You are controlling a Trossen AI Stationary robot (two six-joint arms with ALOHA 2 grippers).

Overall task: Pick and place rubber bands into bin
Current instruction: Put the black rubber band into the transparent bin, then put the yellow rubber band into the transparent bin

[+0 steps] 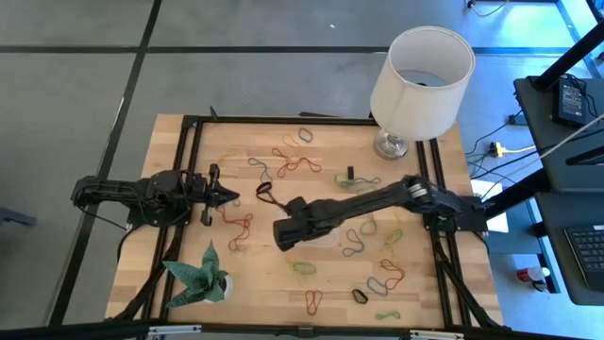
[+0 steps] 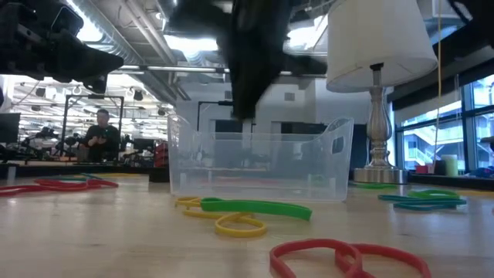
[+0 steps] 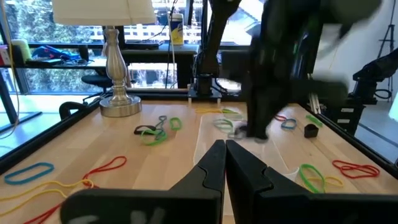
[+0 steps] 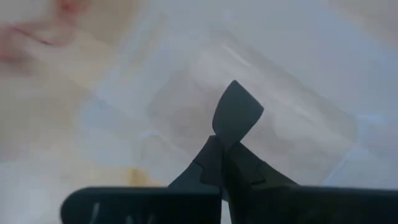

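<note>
Right hand [image 1: 286, 233] hanging over the clear bin [image 2: 258, 166] mid-bench, fingers pressed together, a dark band pinched between them. Left hand [image 1: 229, 195] parked at the bench's left side, also pressed together, empty. Rubber bands [image 1: 300, 163] scattered all round the bin, none seen inside it. Risks: clipping the thin bin wall and shoving it; snagging two bands at once. Lamp [image 1: 420, 80] crowding the far right corner, paper plant [image 1: 200, 277] near left; middle open.

White lamp [image 1: 420, 80] at far right corner of wooden worktop [image 1: 274, 264]; green paper plant [image 1: 200, 276] at near left; person [image 2: 100, 133] in background.
</note>
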